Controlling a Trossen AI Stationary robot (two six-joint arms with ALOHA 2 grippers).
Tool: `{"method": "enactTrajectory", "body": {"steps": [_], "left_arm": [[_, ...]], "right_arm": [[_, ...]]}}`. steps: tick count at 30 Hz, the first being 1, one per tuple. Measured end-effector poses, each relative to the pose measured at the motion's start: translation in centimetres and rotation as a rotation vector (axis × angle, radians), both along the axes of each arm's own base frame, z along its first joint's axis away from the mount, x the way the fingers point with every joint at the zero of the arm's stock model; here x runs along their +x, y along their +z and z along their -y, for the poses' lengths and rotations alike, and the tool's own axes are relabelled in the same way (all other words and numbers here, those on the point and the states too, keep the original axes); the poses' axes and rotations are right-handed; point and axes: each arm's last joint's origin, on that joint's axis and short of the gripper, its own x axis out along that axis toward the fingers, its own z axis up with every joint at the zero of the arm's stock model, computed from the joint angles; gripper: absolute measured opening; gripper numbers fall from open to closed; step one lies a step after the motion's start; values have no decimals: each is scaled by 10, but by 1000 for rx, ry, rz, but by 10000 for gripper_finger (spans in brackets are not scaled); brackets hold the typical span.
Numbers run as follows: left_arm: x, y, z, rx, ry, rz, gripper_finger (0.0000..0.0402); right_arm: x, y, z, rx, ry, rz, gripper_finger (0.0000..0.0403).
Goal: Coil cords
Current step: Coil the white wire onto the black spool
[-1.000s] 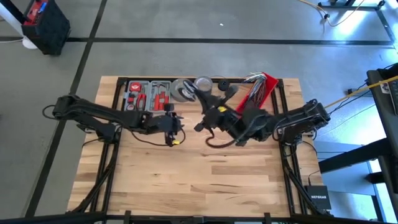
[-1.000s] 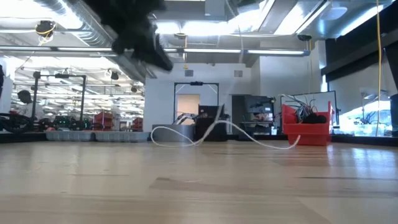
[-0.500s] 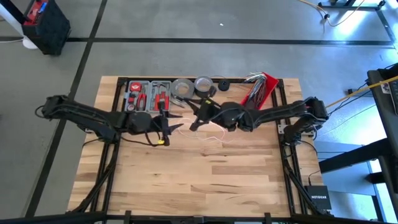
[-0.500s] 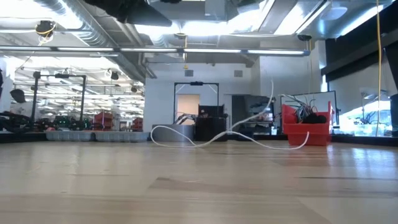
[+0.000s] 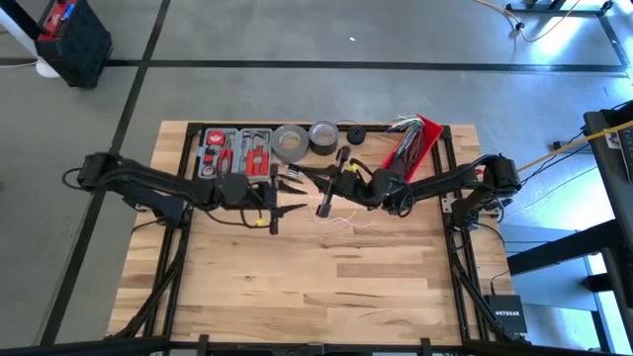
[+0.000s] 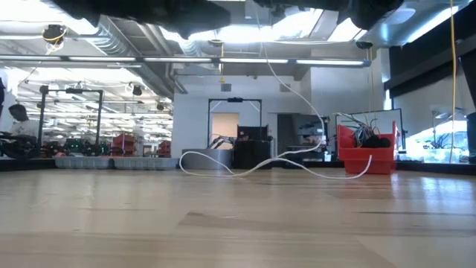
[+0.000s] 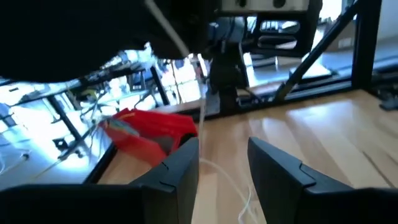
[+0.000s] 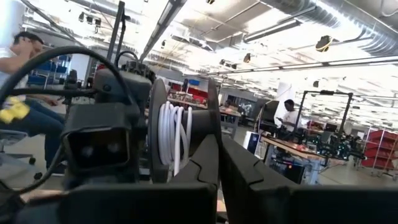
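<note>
- In the high view we see both arms meeting at the centre of the wooden table [image 5: 297, 287], just below the row of items along its upper edge.
- The left gripper [image 5: 284, 196] sits left of centre. In the left wrist view its two dark fingers [image 7: 180, 168] stand apart with nothing between them.
- The right gripper [image 5: 327, 194] sits just right of the left one. In the right wrist view its fingers [image 8: 211, 155] are clamped on a flat round spool with white cord [image 8: 172, 138] wound around it in several turns.
- The loose part of the white cord [image 6: 282, 160] hangs from the top centre of the low view and lies in waves on the table, running toward the red bin [image 6: 366, 152] at right.
- In the high view, the upper edge holds a tool case [image 5: 235, 150], two tape rolls [image 5: 291, 142] and the red bin [image 5: 415, 141].
</note>
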Motion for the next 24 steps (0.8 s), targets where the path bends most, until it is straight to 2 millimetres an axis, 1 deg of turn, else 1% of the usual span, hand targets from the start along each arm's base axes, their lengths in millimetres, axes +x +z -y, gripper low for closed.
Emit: {"method": "enactTrajectory", "body": {"steps": [5,12,14,20,24], "left_arm": [[19,-15,2,0,-6,51,131],[34,-25,2,-20,0,177,131],[38,-29,2,-20,2,179,131],[56,-34,3,-6,4,164,131],[60,-37,2,39,10,147,131]], "right_arm": [[1,0,0,-5,-1,-8,5],[1,0,0,-10,-3,-8,5],[1,0,0,-10,-3,-8,5],[1,0,0,-10,-2,-10,5],[1,-1,-5,-14,9,-21,5]]}}
